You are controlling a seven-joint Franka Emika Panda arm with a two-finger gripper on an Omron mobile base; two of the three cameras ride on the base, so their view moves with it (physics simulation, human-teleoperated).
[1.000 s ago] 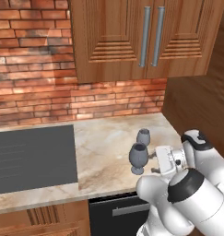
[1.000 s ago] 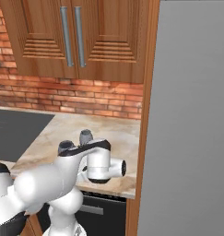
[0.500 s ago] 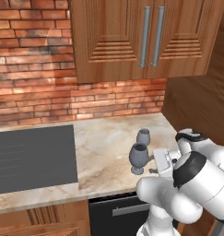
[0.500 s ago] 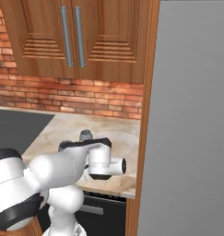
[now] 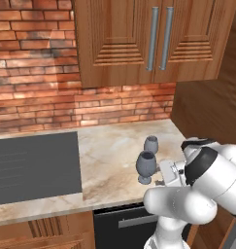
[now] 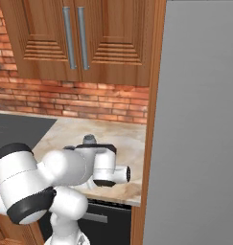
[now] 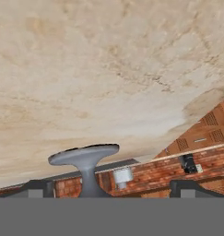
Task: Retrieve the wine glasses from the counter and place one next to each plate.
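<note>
On the counter (image 5: 114, 160), to the right of the dark cooktop (image 5: 34, 165), two wine glasses stand upright on the beige marbled stone. The nearer glass (image 5: 145, 165) stands closer to the front edge, and the farther glass (image 5: 151, 144) stands just behind it and slightly to its right, near it but apart. Both are dark grey and opaque, with a rounded bowl, a short stem and a round foot. In the left base view the white arm curls up from the lower right, and its hand reaches in low from the right, just beside the nearer glass at about stem height. In the right base view the arm's bulky white joints cover most of the stone, and the top of one glass (image 6: 89, 139) peeks above the hand. The hand view is rolled, so the marbled counter (image 7: 109, 69) spreads across the top of it, while a round foot and stem of a glass (image 7: 85, 159) rise between the two dark fingertips (image 7: 37, 188). The gripper (image 7: 111, 189) stands wide apart, with one tip on each side of the stem and clear space between each tip and the glass, so it grasps nothing. Behind the counter runs a red brick wall (image 5: 51, 92), and above it hang brown wooden cabinets (image 5: 139, 39) with two upright metal handles (image 5: 158, 39). A tall grey panel (image 6: 199, 134) fills the right of the right base view, framed by a wooden upright.
</note>
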